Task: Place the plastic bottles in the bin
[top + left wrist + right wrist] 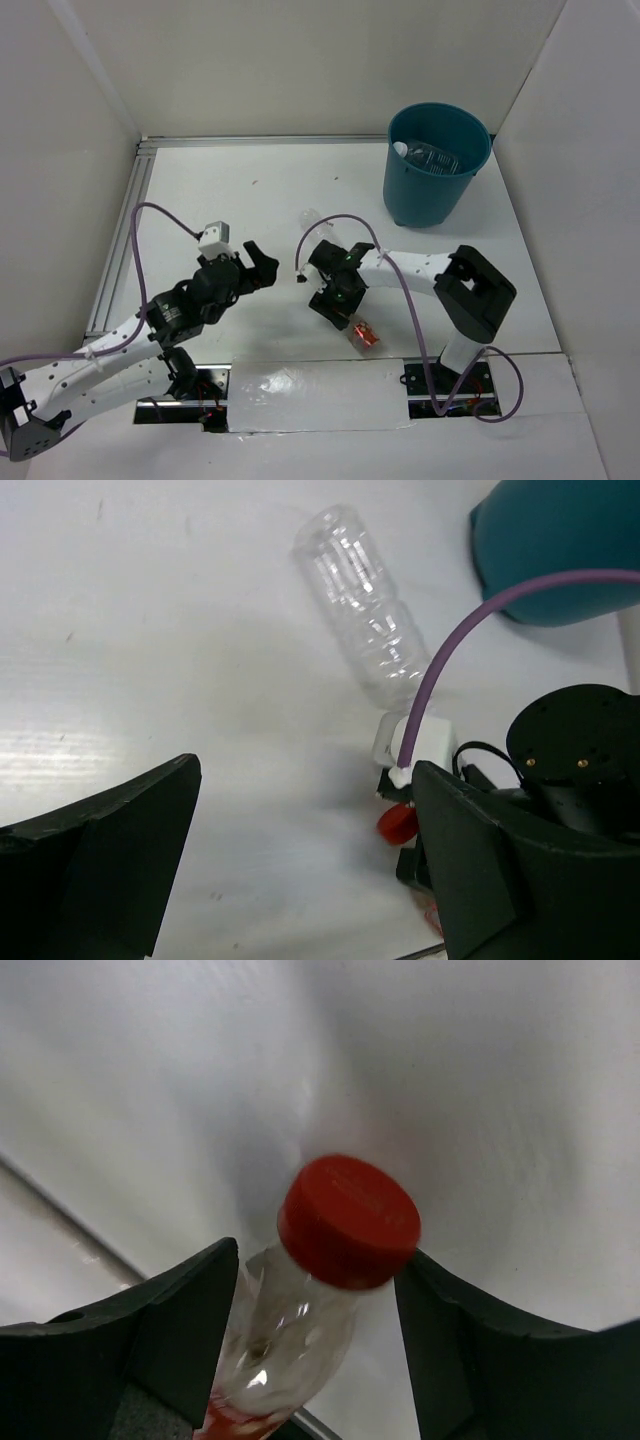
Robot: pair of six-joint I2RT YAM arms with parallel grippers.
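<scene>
Right wrist: red-capped bottle (pixel 320 1280) between the right gripper (pixel 315 1345) fingers

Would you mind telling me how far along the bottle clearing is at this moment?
Done: at least one clear bottle lies in the bin. In hand: the right gripper straddles the red-capped bottle, though a firm grip is unconfirmed. Left: the clear ribbed bottle on the table, with the left gripper open and empty.

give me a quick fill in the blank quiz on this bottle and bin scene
1. The small bottle between the right gripper fingers has a ____ cap.
2. The clear ribbed bottle on the table is lying on its ____.
3. The bin is ____ in colour.
4. The left gripper holds ____.

Answers: red; side; teal-blue; nothing
</scene>
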